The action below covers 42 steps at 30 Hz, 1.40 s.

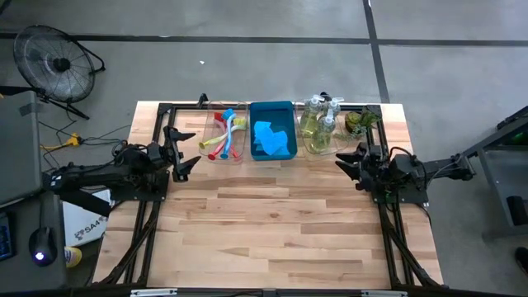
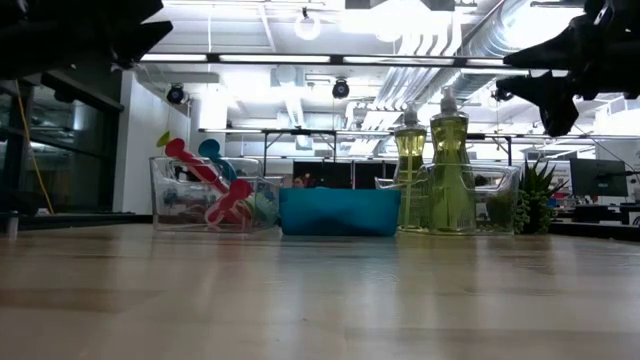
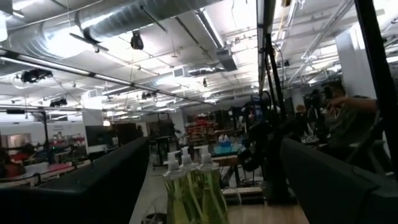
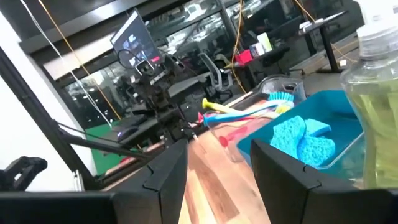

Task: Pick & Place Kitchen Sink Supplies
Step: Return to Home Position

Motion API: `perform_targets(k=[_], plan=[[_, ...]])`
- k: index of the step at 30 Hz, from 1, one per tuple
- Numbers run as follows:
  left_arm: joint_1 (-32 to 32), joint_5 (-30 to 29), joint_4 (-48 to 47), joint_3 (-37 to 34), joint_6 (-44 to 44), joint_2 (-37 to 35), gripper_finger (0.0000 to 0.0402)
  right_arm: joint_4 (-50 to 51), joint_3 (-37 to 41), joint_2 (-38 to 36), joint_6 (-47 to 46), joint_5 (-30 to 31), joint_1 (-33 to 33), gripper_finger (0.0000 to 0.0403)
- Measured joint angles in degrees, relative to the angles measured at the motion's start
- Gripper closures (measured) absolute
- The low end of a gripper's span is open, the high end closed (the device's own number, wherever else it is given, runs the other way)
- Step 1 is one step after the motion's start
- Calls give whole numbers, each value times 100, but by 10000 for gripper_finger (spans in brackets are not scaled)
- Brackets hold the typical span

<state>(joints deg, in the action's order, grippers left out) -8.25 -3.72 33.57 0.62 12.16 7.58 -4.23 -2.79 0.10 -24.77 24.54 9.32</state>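
Observation:
Both grippers hover open above the table and touch nothing. My left gripper (image 1: 186, 150) (image 3: 214, 142) is near the table's left side, just in front of a clear tray (image 1: 213, 153) holding pink, yellow-green and teal dish brushes (image 1: 224, 132) (image 2: 210, 185). My right gripper (image 1: 347, 157) (image 4: 219, 146) is near the right side, in front of a clear tray (image 1: 312, 150) where clear pump bottles of yellowish liquid (image 1: 320, 124) (image 2: 432, 170) stand upright. Between the trays, bright blue sponges (image 1: 271, 139) (image 4: 301, 140) lie in a blue bin (image 1: 285, 109) (image 2: 338, 212).
A small green plant (image 1: 360, 122) (image 2: 535, 195) stands at the far right, beside the bottle tray. The trays and bin sit in a row along the table's far edge. Bare wooden tabletop (image 1: 272, 231) stretches from that row to the near edge. Black frame bars run along the table's sides.

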Motion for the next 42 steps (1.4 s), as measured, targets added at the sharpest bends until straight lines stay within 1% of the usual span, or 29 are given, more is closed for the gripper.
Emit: perform_targets(k=[5, 11, 14, 19, 42], plan=[[0, -45, -486, 0, -198, -224, 46, 157, 0, 0, 113, 51, -2, 234], [0, -135, -788, 0, -371, -222, 46, 542, 0, 0, 195, -167, -2, 234], [0, -114, -941, 0, -491, -218, 46, 530, 0, 21, 256, -243, 0, 234], [0, -112, -1260, 0, -493, -217, 46, 539, 0, 26, 33, -84, 0, 234], [0, -107, -2853, 0, -493, -218, 46, 537, 0, 26, 26, -68, 0, 234]])
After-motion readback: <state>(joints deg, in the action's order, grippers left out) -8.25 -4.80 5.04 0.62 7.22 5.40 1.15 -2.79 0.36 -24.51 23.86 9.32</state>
